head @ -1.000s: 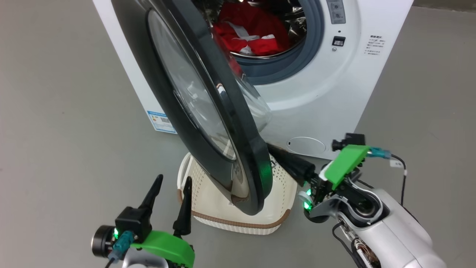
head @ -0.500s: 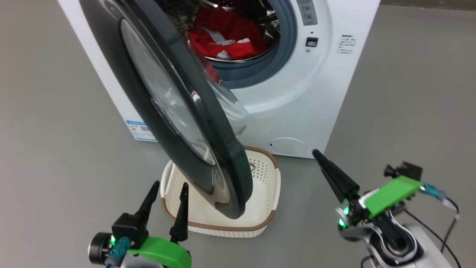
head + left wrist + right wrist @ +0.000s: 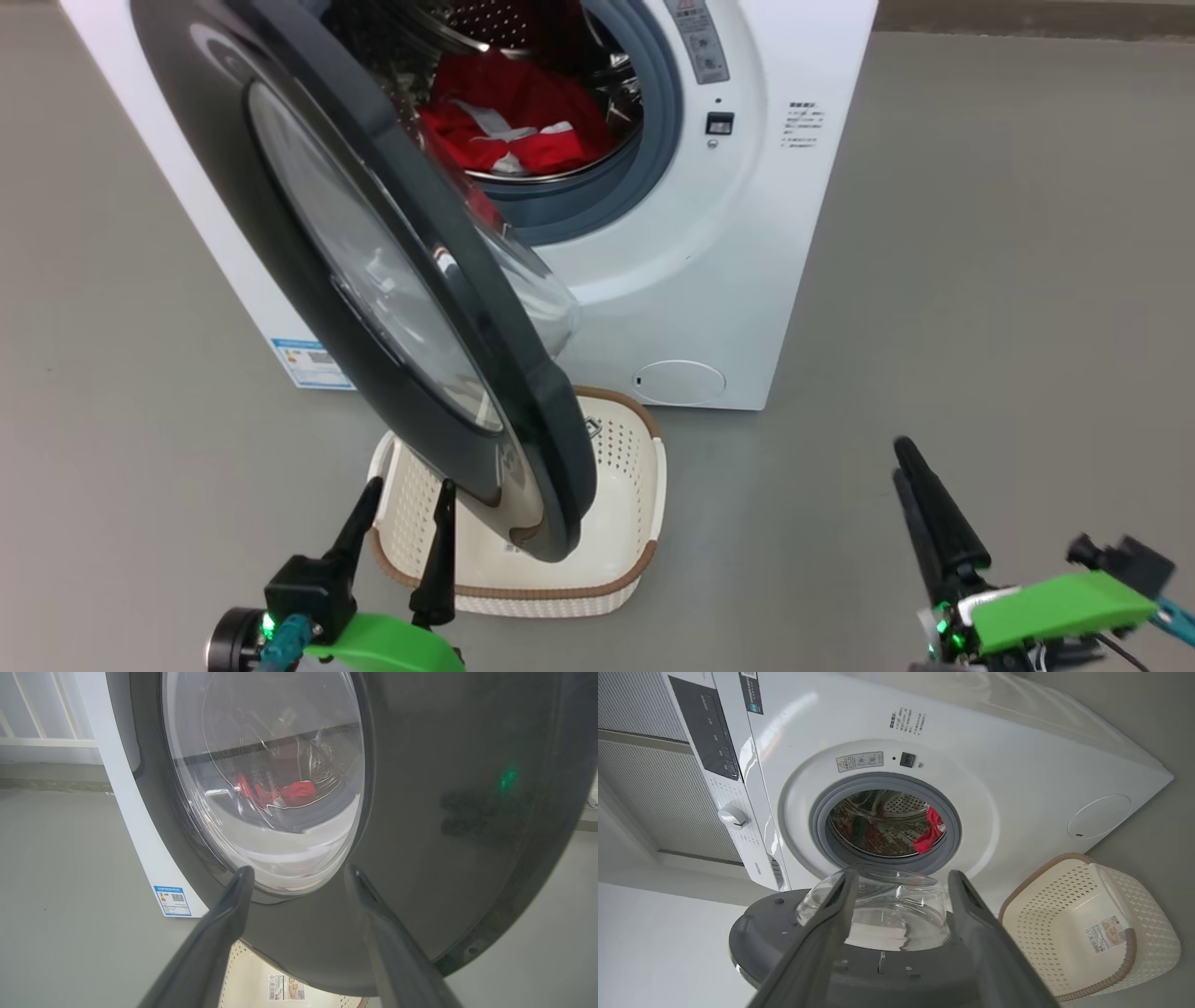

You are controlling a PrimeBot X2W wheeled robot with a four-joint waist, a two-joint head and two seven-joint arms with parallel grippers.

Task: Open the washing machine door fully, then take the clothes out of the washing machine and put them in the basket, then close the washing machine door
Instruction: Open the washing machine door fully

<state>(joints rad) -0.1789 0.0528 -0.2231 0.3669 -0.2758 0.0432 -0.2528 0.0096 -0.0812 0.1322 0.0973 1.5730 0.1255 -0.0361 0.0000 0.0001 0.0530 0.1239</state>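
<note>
Wide open, empty, the left gripper [image 3: 411,483] faces the washing machine door [image 3: 373,280] just ahead, where a shove would shut it. The right gripper [image 3: 902,873], spread and empty, stands clear. Beyond: clothes [image 3: 509,121] in the washing machine [image 3: 747,233], basket [image 3: 616,485] under the door.

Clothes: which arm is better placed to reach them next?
Right, I'd say. The right gripper is open, on the inner side of the door, and its wrist view looks straight at the clothes. The left gripper faces the door's outer side, which blocks it.
</note>
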